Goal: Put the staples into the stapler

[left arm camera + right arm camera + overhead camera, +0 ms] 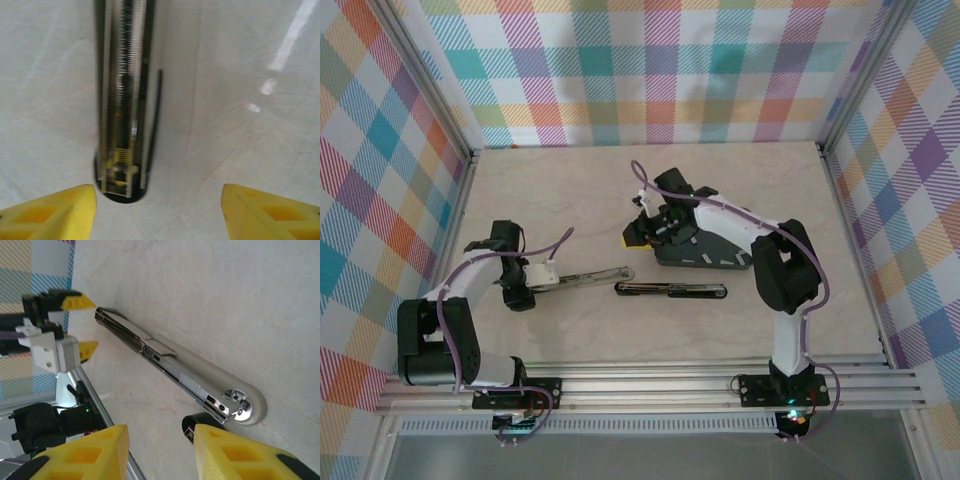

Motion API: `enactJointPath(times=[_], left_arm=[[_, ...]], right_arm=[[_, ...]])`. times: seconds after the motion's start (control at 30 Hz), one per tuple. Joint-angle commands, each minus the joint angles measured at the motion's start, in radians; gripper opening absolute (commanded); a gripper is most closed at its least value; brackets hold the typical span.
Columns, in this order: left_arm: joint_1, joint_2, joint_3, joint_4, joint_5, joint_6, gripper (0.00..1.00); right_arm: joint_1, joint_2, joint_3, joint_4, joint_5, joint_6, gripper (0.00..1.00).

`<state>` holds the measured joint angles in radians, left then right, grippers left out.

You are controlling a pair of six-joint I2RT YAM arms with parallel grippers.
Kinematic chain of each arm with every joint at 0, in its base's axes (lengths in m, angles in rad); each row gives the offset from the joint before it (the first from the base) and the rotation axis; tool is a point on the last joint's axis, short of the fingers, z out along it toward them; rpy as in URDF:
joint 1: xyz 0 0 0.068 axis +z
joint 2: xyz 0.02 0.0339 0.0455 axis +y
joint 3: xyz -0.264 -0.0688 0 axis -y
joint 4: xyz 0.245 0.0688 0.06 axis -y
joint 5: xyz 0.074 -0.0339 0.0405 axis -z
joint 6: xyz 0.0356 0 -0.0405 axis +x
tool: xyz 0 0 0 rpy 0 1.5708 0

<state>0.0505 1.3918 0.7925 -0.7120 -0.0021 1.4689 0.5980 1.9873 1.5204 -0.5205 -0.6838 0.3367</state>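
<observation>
A long stapler (592,277) lies opened on the table, its cream body and silver magazine channel (175,371) facing up. A short light-grey stretch (190,385) sits in that channel; I cannot tell whether it is a strip of staples. Loose staple strips lie on the dark grey object under the right arm. My left gripper (545,275) is open at the stapler's left end, and the spring and yellow pusher (120,160) lie just ahead of its left finger (55,212). My right gripper (632,236) hangs open above the stapler's right end, with nothing between its fingers (235,455).
A black bar-shaped stapler piece (670,290) lies just right of the cream one, its end (192,424) by my right finger. A dark grey wedge-shaped object (710,255) sits under the right arm. Checked walls enclose the table, and a metal rail (650,385) runs along the front.
</observation>
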Motion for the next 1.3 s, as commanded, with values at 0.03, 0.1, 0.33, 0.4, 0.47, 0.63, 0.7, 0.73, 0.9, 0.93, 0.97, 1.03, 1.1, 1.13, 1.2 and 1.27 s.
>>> enactJointPath(times=[0.03,0.1,0.33,0.4,0.47,0.63,0.7,0.73,0.9,0.93,0.97,1.03,1.1,1.13,1.2,1.27], left_arm=[[0.021,0.028,0.005,0.071,0.017,0.065,0.67],[0.025,0.035,0.025,0.060,0.042,0.070,0.67],[0.040,0.100,0.081,0.029,0.096,0.114,0.67],[0.043,0.118,0.085,0.029,0.101,0.124,0.67],[0.044,0.140,0.084,0.032,0.099,0.127,0.67],[0.045,0.173,0.080,0.060,0.091,0.128,0.64],[0.045,0.183,0.081,0.061,0.085,0.128,0.62],[0.045,0.187,0.080,0.063,0.081,0.129,0.61],[0.044,0.194,0.067,0.091,0.065,0.131,0.58],[0.044,0.195,0.067,0.092,0.066,0.132,0.56],[0.044,0.198,0.069,0.092,0.067,0.133,0.55],[0.045,0.205,0.074,0.080,0.067,0.136,0.50],[0.044,0.210,0.079,0.074,0.063,0.139,0.47],[0.044,0.207,0.080,0.072,0.065,0.142,0.45],[0.043,0.201,0.079,0.074,0.063,0.146,0.42],[0.043,0.192,0.078,0.069,0.057,0.154,0.41]], right_arm=[[0.018,0.027,0.029,-0.042,-0.017,0.001,0.40],[0.023,0.035,0.029,-0.041,-0.016,0.003,0.40],[0.034,0.054,0.042,-0.039,-0.004,0.013,0.40],[0.037,0.057,0.046,-0.044,0.000,0.015,0.40],[0.042,0.065,0.054,-0.054,0.005,0.012,0.40],[0.053,0.083,0.082,-0.106,0.034,-0.010,0.38],[0.054,0.088,0.088,-0.127,0.050,-0.015,0.38],[0.054,0.092,0.092,-0.138,0.060,-0.017,0.38],[0.057,0.131,0.129,-0.208,0.092,-0.034,0.37],[0.058,0.136,0.134,-0.217,0.095,-0.036,0.37],[0.059,0.142,0.136,-0.224,0.097,-0.036,0.37],[0.062,0.150,0.141,-0.238,0.103,-0.037,0.36],[0.063,0.160,0.148,-0.254,0.114,-0.038,0.36],[0.065,0.166,0.153,-0.265,0.122,-0.041,0.35],[0.066,0.177,0.163,-0.284,0.136,-0.045,0.35],[0.066,0.189,0.180,-0.309,0.148,-0.047,0.35]])
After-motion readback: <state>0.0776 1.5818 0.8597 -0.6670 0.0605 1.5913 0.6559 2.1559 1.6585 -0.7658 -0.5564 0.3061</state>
